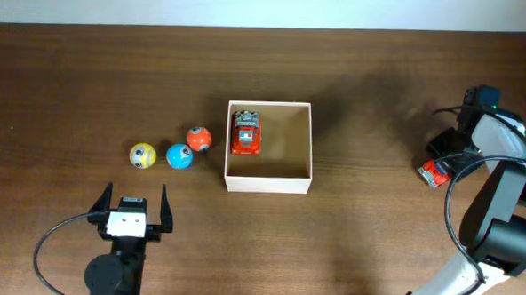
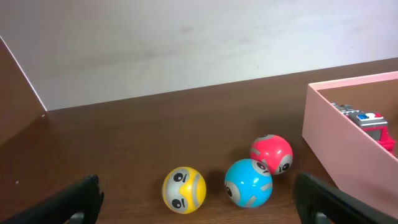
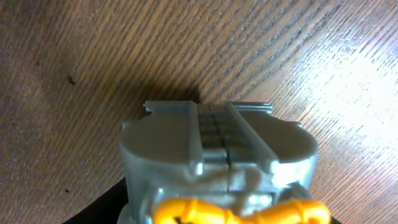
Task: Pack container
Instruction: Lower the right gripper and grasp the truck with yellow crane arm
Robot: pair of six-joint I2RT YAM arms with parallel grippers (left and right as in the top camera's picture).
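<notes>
The container (image 1: 267, 180) is a white-walled box with a tan inside at the table's middle. A red toy truck (image 1: 246, 133) lies in its left half, and its pink-looking wall (image 2: 336, 143) shows in the left wrist view. My left gripper (image 1: 134, 209) is open and empty, just in front of three balls. My right gripper (image 1: 440, 164) is at the far right, shut on a second red toy truck (image 1: 434, 174) low over the table. The truck's grey top (image 3: 217, 155) fills the right wrist view and hides the fingers.
A yellow ball (image 1: 143, 156), a blue ball (image 1: 179, 156) and a red ball (image 1: 198, 138) sit in a row left of the box; the left wrist view shows the yellow ball (image 2: 184, 189), blue ball (image 2: 248, 182) and red ball (image 2: 272, 154). The table's far edge (image 1: 268, 28) meets a white wall.
</notes>
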